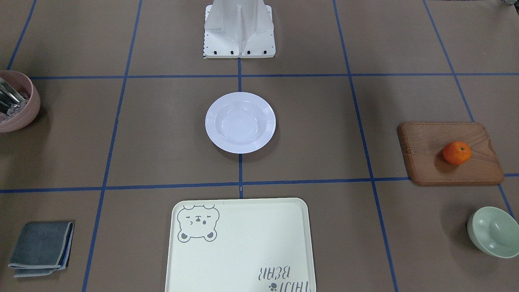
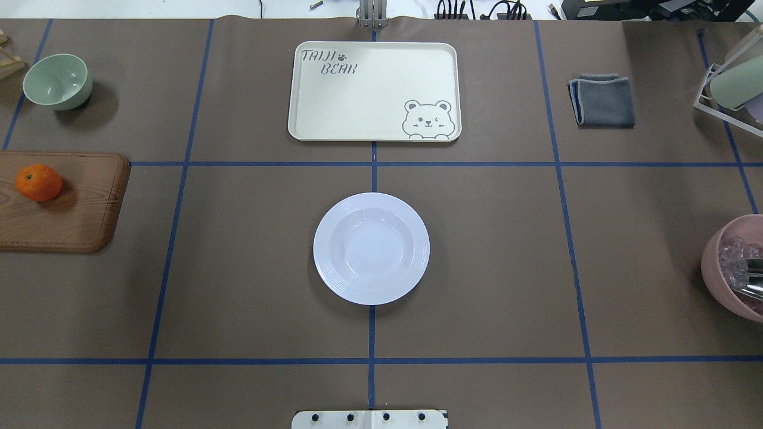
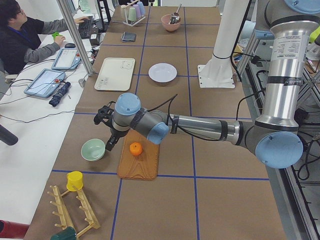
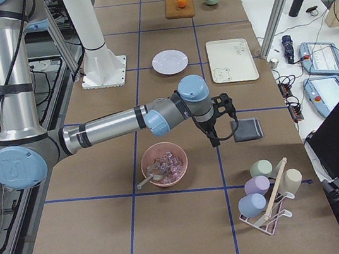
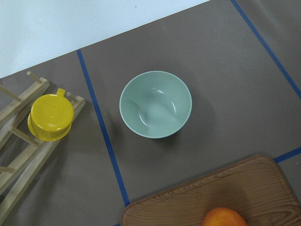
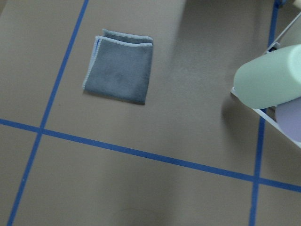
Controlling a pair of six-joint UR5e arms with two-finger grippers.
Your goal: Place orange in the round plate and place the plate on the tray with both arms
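The orange (image 1: 457, 152) lies on a brown wooden board (image 1: 450, 154) far out on my left side. The white round plate (image 2: 371, 248) sits empty at the table's centre. Beyond it lies the cream tray (image 2: 375, 89) with the bear drawing, nothing on it. My left gripper (image 3: 111, 144) hangs above the table between the orange (image 3: 135, 148) and a mint-green bowl (image 3: 93, 149). It shows only in the left side view, and it is open. My right gripper (image 4: 214, 141) hovers near a folded grey cloth (image 4: 247, 129), also open.
A pink bowl (image 2: 736, 268) holding clear pieces and a utensil stands at the right edge. A cup rack (image 4: 266, 199) is further right. A wooden rack with a yellow cup (image 5: 51, 117) stands past the green bowl. A person sits at a side desk (image 3: 47, 80).
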